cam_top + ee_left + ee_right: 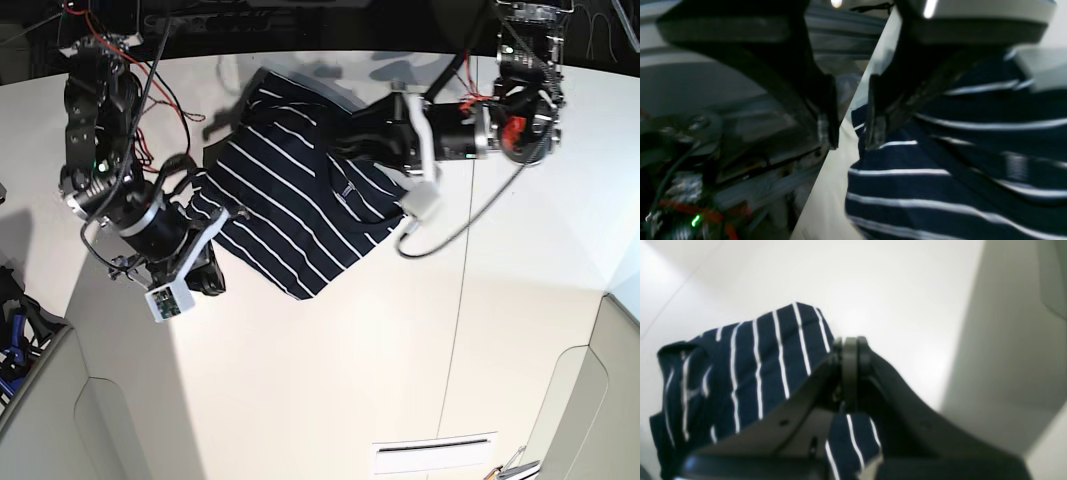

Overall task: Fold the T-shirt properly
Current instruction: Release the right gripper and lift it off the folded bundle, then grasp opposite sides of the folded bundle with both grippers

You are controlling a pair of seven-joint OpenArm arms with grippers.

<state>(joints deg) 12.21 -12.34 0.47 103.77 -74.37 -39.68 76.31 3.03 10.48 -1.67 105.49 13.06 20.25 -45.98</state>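
The white table [330, 370] is mostly bare around the T-shirt [290, 205]. Loose red and black cables [150, 75] hang along the arm on the base view's left, just beside the shirt's edge there. A black cable [470, 215] loops down from the other arm and trails over the table beyond the shirt's opposite corner. A grey moulded panel [610, 400] sits well apart from the shirt, at the table's far corner, and a slotted plate [435, 455] lies on the table's edge, also well away. Both arms reach in over the cloth from either side and cover part of it.

The shirt lies spread on the table between the two arms, bunched and not flat. Its long axis runs on a slant, from the upper part near the table's dark back edge down toward the open table. The white stripes run along that slant. A small label [347, 190] shows near its middle.

The right gripper [849, 355] has its fingers pressed together, with a strip of striped cloth lying below them and the rest bunched beside it. The left gripper [850, 133] stands with a narrow gap between its fingers at the shirt's edge. Neither finger [875, 113] pinches any cloth, but I cannot tell whether the one nearer the shirt touches it.
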